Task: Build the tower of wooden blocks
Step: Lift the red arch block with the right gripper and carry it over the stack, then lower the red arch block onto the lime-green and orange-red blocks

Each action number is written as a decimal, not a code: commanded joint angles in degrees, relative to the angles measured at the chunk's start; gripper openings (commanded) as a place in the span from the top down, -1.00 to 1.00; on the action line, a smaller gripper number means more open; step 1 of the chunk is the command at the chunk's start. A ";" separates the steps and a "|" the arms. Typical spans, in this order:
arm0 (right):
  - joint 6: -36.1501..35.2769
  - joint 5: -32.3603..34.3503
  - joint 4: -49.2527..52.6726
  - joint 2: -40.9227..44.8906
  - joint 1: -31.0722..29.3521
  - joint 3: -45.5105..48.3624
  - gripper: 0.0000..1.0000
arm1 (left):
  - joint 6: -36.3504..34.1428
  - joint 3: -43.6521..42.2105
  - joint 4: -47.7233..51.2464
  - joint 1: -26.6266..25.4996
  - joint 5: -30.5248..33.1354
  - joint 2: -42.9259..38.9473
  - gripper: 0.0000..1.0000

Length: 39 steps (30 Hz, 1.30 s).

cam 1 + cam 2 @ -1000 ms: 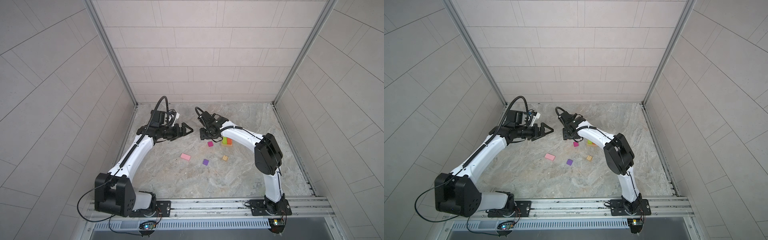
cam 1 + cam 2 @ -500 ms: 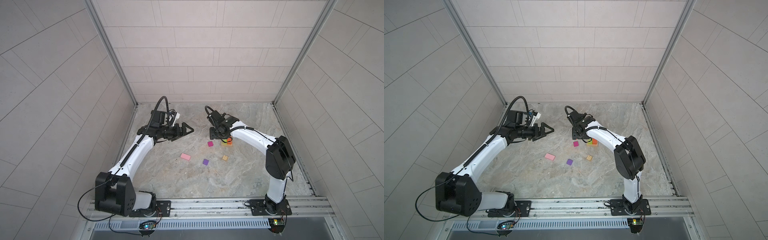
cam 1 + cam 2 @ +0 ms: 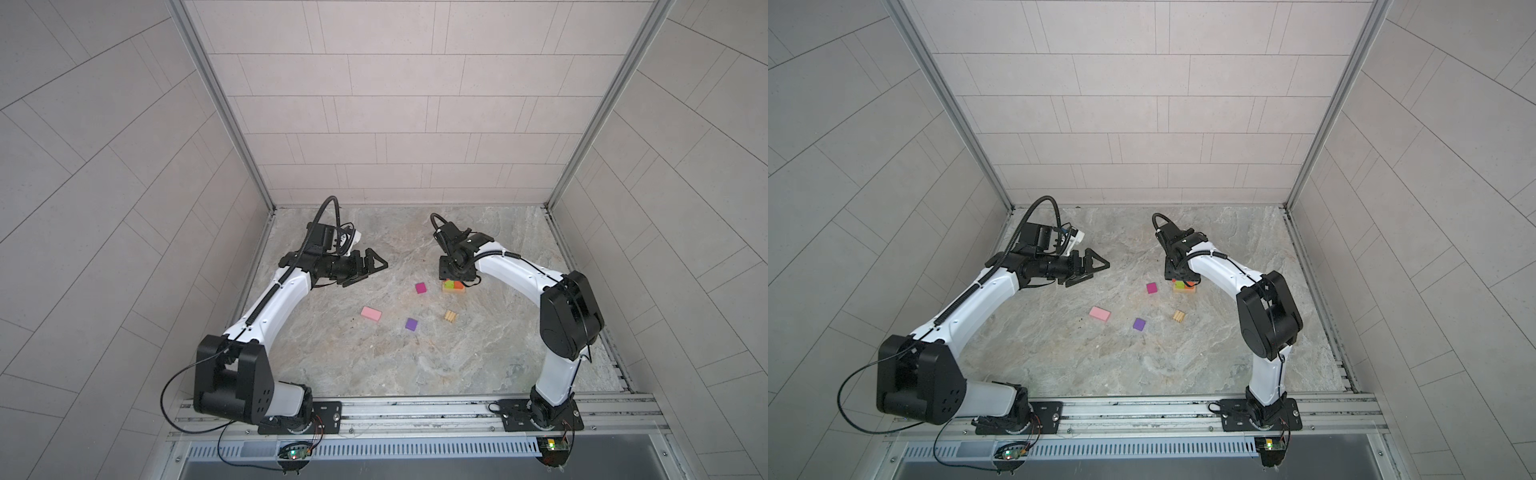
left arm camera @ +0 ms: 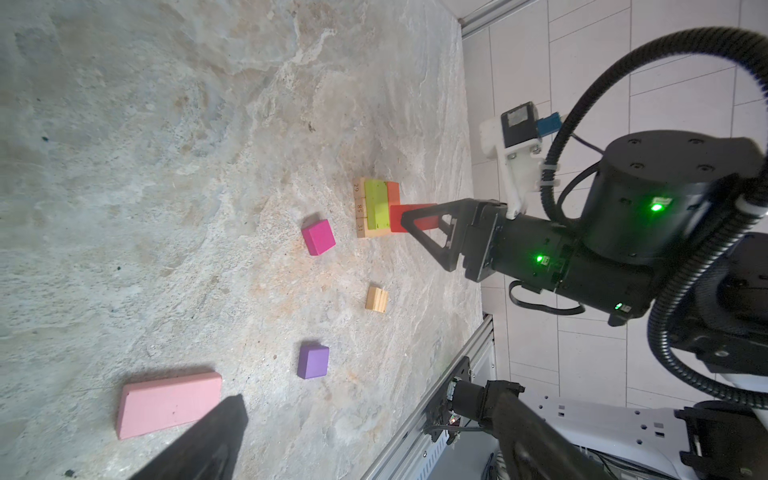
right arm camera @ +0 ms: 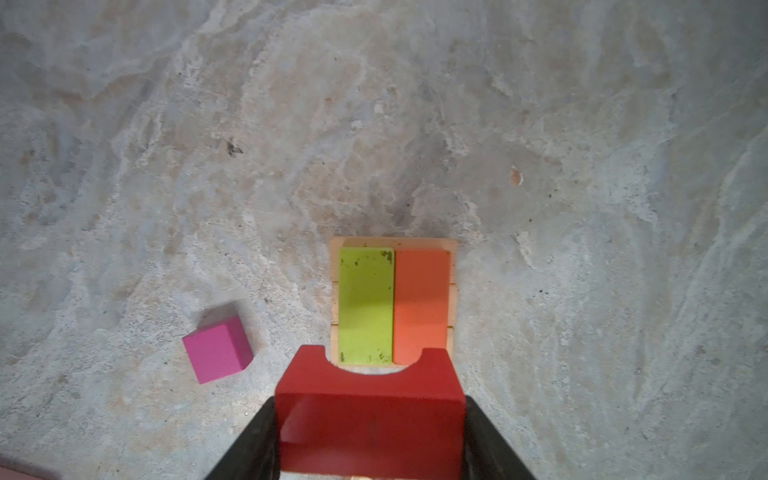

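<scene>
Currently held: red arch [image 5: 370, 415], pinched at both ends by the right gripper [image 5: 370, 436]; jaws part closed, tight on it.
Arch pose: level, notch side facing down, over one end of the stack; can't tell whether it touches.
Left jaws: left gripper [image 3: 365, 272] spread wide, holding nothing, raised off the table [image 3: 374, 365], well apart from all the blocks.
Tower state: tan bars [image 5: 395, 243] side by side as the base; lime green rectangle [image 5: 365, 307] and orange rectangle [image 5: 422, 303] flat on top, long sides touching.
Tower location: mid-table, right of centre in both top views, directly under the right gripper.
Nearest loose block: magenta cube [image 5: 218, 349], just beside the base, not touching.
Further out: small tan block [image 3: 451, 316], purple cube [image 3: 411, 324], pink rectangle [image 3: 371, 313], each flat on the table and apart from the others; pink lies closest to the left arm.
</scene>
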<state>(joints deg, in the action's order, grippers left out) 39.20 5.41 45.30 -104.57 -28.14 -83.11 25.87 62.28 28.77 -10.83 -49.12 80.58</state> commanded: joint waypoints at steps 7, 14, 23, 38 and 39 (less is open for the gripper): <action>-0.18 -0.32 -0.20 1.17 1.69 0.08 0.01 | -1.61 1.20 2.60 -0.95 0.71 1.44 -1.00; -0.11 -0.76 -1.19 -1.22 2.04 -0.90 0.02 | -1.67 1.24 2.61 -1.10 0.41 1.46 -1.00; 0.13 -0.87 -2.31 -2.26 2.31 -0.43 0.02 | -1.61 1.35 2.60 -1.21 0.08 1.63 -1.00; -0.13 -1.85 -4.69 -3.09 3.28 0.66 0.02 | -1.85 1.28 2.67 -1.26 0.26 1.68 -1.00; -0.17 -1.82 -4.68 -3.21 3.38 0.67 0.02 | -1.87 1.26 2.78 -1.26 0.25 1.65 -1.00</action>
<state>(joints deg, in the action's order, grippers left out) 39.07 3.29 40.45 -106.94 -25.06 -83.00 25.36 62.33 30.70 -11.77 -48.40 81.97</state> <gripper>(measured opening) 0.590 0.998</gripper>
